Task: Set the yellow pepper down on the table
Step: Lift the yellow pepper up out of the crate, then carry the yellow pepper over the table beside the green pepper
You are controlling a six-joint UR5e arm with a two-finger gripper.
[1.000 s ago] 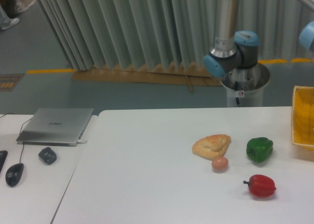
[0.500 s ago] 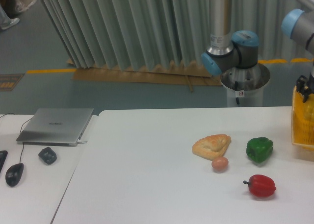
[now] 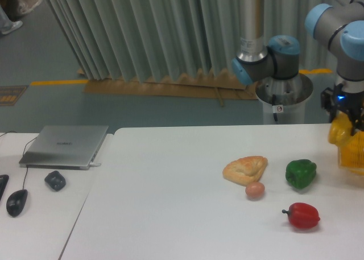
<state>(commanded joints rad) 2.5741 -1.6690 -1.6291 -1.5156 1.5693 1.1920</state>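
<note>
At the far right edge, the gripper (image 3: 345,119) held the yellow pepper (image 3: 341,130) clamped above the table (image 3: 170,214), beside the yellow basket (image 3: 355,155). Best lower it onto bare tabletop, clear of the green pepper (image 3: 300,173), before releasing.

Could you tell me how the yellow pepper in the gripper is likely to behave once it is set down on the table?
The yellow pepper looks glossy, so it may be somewhat slippery in the gripper. Its rounded, lobed shape suggests it could rock or roll a little on the smooth white table before settling. The red bell pepper lies on its side, so this one will probably tip over too.
</note>
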